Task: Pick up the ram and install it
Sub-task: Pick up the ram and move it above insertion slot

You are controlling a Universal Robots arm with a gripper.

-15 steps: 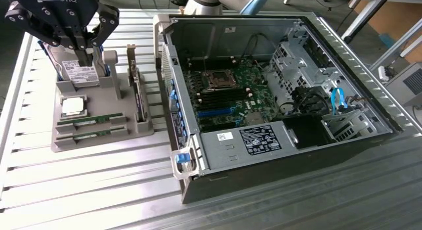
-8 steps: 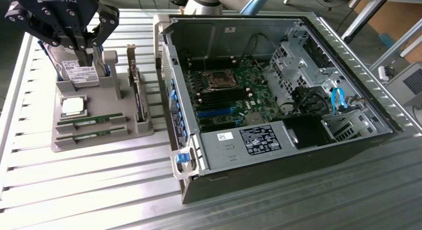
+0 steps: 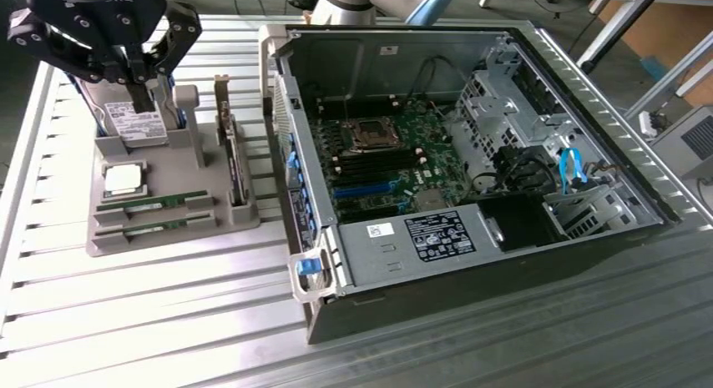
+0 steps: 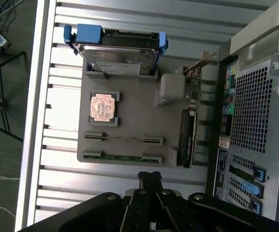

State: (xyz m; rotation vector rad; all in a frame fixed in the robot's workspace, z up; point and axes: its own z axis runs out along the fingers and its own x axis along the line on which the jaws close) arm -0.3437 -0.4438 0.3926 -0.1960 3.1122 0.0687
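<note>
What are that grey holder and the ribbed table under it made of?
The grey holder looks like matte plastic: dull, uniform, no glare. The table looks like bare metal, probably aluminium: ribbed slats with bright reflections.

the ram (image 3: pixel 153 203) (image 4: pixel 124 138) is a slim, long green board with small dark chips along it. it stands on its long edge in a slot of the grey tray (image 3: pixel 167 242) (image 4: pixel 129 116), both ends held in grey blocks. in the exterior view it sits at 9 o'clock in the scene and runs from 9 to 3 o'clock. a second, identical stick (image 3: pixel 153 227) (image 4: pixel 122 157) lies parallel, just beside it at 6 o'clock. which of the two is the task's cannot be told.
</note>
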